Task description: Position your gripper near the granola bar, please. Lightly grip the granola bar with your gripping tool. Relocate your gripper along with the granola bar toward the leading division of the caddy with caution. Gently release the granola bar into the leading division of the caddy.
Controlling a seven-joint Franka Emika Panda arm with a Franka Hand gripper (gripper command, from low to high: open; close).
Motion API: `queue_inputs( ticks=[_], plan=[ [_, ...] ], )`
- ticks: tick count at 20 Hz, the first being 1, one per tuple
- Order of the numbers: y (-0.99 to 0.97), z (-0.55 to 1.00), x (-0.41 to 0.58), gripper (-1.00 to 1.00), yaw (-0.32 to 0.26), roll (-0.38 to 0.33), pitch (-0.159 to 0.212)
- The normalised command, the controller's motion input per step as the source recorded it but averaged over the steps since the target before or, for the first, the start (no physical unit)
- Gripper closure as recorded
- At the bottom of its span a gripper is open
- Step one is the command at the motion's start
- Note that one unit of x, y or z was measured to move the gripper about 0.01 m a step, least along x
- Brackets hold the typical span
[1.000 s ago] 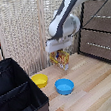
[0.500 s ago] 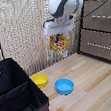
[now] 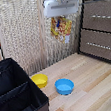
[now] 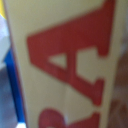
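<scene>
Your gripper (image 3: 61, 16) clenched on the granola bar (image 3: 61, 28), box hanging high at top centre of the exterior frame, well above the blue bowl (image 3: 64, 85), caddy (image 3: 17, 99) at lower left, red lettering filling your wrist view.

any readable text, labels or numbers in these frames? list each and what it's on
"A": large red letter on the yellow face of the granola bar, wrist view; the red shapes below it are cut off and can't be read.
Print on the granola bar hanging under the gripper, exterior view: too blurred to read.
Caddy, bowls, drawers: no text visible.
</scene>
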Motion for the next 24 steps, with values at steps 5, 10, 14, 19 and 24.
queue_inputs(
  ticks=[5, 10, 14, 19, 24],
  plan=[
    [0.28, 0.28, -0.006, 1.00, -0.305, -0.056, -0.012],
    [0.15, 0.13, -0.058, 1.00, -0.318, -0.065, 0.010],
    [0.11, 0.02, -0.149, 1.00, -0.298, -0.099, 0.070],
    [0.30, 0.04, -0.190, 1.00, -0.240, -0.095, 0.063],
    [0.57, 0.01, -0.154, 1.00, -0.161, -0.077, 0.060]
  ],
)
